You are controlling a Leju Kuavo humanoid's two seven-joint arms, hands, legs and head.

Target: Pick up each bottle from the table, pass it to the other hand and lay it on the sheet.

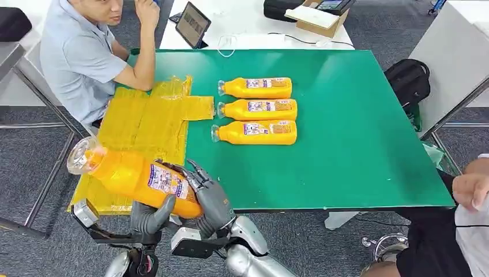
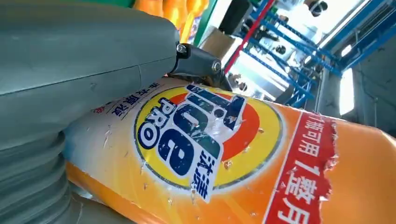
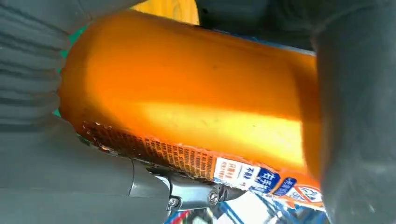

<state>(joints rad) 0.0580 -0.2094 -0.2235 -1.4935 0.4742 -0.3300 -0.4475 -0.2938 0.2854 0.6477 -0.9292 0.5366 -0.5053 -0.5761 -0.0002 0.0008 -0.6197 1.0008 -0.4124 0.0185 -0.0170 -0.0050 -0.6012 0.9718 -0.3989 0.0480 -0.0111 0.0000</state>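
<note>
Our left hand (image 1: 151,216) clasps one orange detergent bottle (image 1: 135,179) above the yellow sheet (image 1: 147,124); three bottles (image 1: 258,109) lie on the green table (image 1: 357,138).

floor: grey carpet (image 1: 323,242) | white table (image 1: 254,23) (behind) | black backpack (image 1: 408,81)

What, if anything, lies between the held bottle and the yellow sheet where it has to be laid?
Nothing visible does. The bottle, gripped by the left hand, hangs over the near end of the yellow sheet, whose surface is bare. The person's arm rests past its far edge.
</note>
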